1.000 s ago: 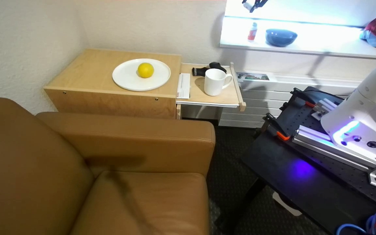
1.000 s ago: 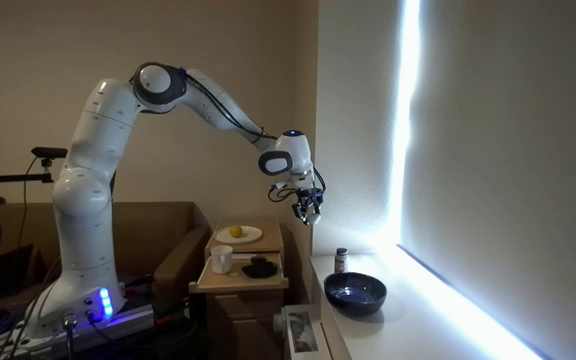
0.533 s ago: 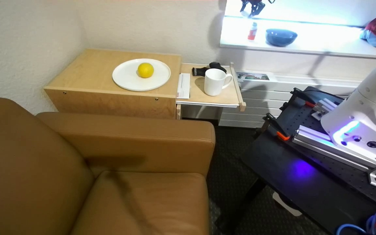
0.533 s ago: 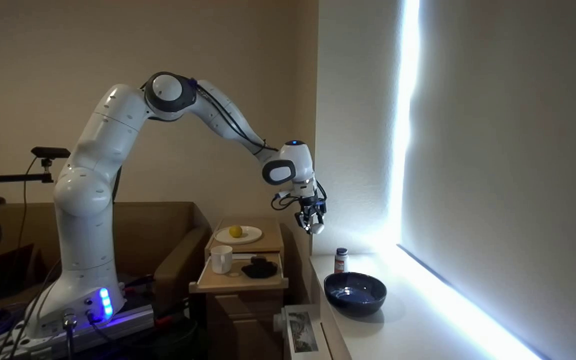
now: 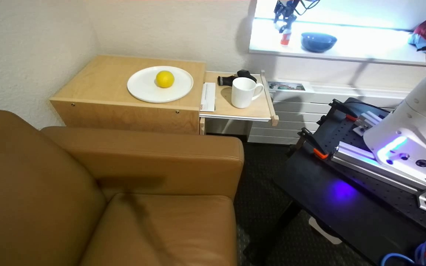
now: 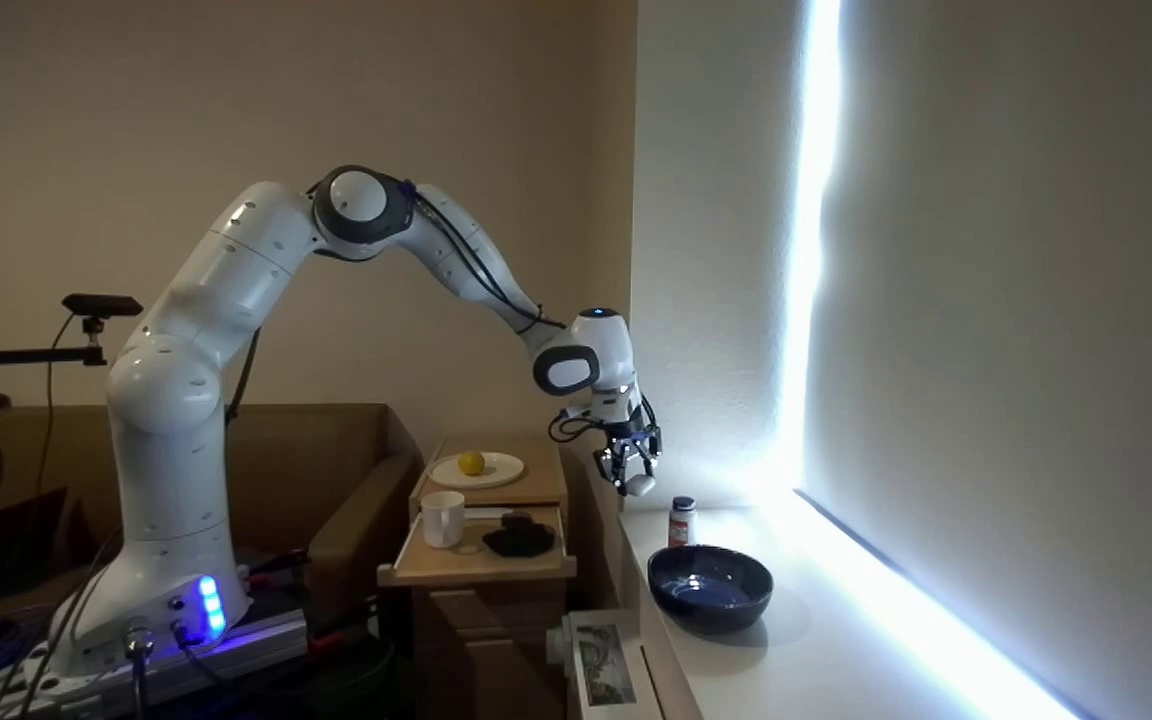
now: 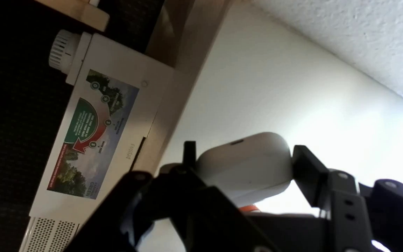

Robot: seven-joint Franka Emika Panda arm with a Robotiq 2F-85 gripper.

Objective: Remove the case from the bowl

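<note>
A white case (image 7: pixel 245 166) is held between the fingers of the gripper (image 7: pixel 246 163) — outside the dark blue bowl (image 6: pixel 711 594), higher and to its left in an exterior view. The bowl is set on the windowsill (image 6: pixel 816 672), with a small bottle (image 6: pixel 682 522) placed on its far side. Farther left, a mug (image 6: pixel 443 520) is seen on an open drawer (image 6: pixel 476 573), and a yellow fruit (image 6: pixel 471 463) on a plate (image 6: pixel 502 470).
</note>
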